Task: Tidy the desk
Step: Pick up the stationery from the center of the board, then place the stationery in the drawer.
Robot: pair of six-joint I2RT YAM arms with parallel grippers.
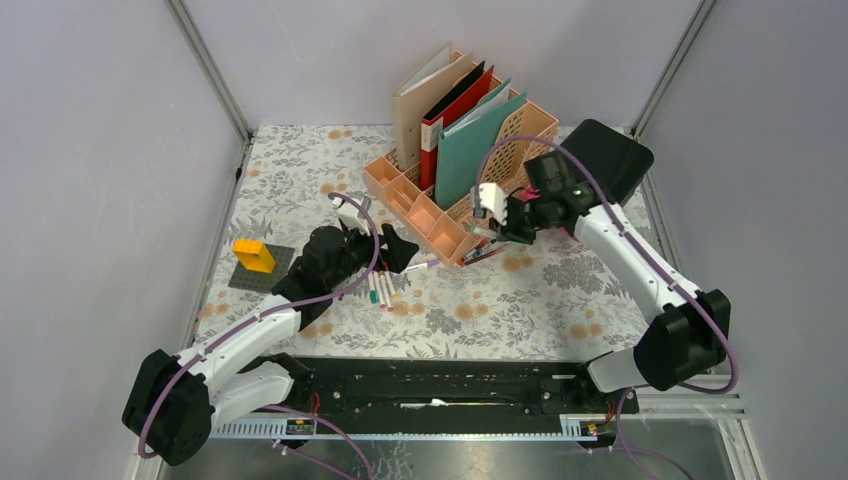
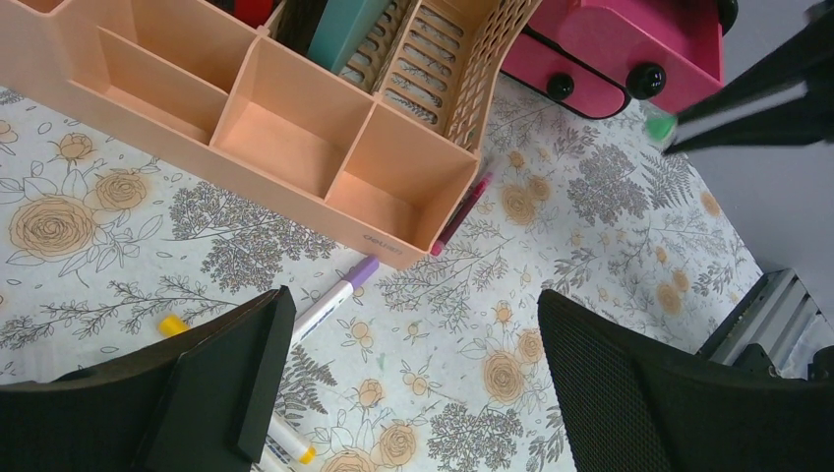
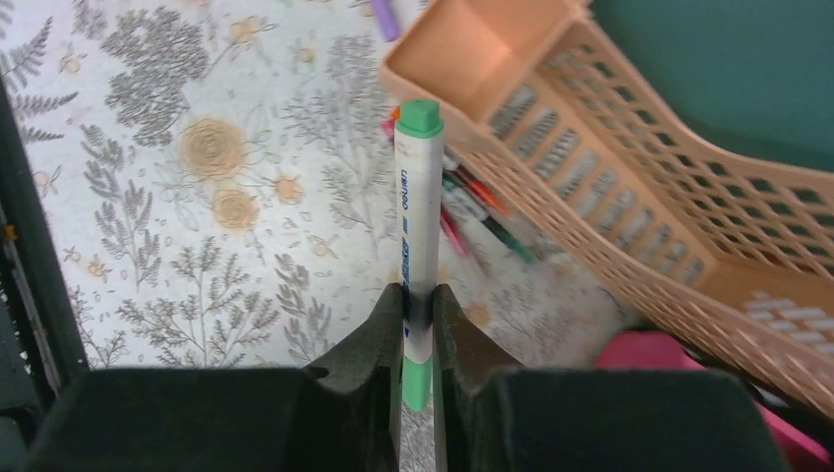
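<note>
The right gripper [image 3: 417, 295] has its jaws pressed together on a green-capped marker [image 3: 418, 197], pinching it near its lower end, so most of the barrel sticks out ahead of the fingers. With a hold that far down, the marker could swing or slip if its cap knocks the rim of the peach rack [image 3: 629, 187], which lies just beside the cap. A drop would probably leave it among the loose pens [image 3: 482, 211] lying against the rack's mesh side, not in the small open compartment [image 3: 472, 49] just ahead.

The left gripper [image 2: 413, 379] is spread wide and holds nothing. It hangs over the desk [image 1: 520, 300] above a purple-capped marker [image 2: 334, 290]. Both arms work near the same front corner of the rack, so a move by either could bring them into each other.

The desk spreads under both arms, its flowered cloth reaching the grey walls. Several things lie loose on it:
- a pink pen [image 2: 460, 211] touching the rack's corner
- yellow-capped markers [image 2: 285, 438] beside the left finger
- a yellow block [image 1: 254, 256] on a dark plate, well apart at the left

A pink object [image 2: 629, 49] sits by the rack's mesh side, crowding the right arm's approach. Folders [image 1: 470, 140] stand in some of the rack's tall slots.
</note>
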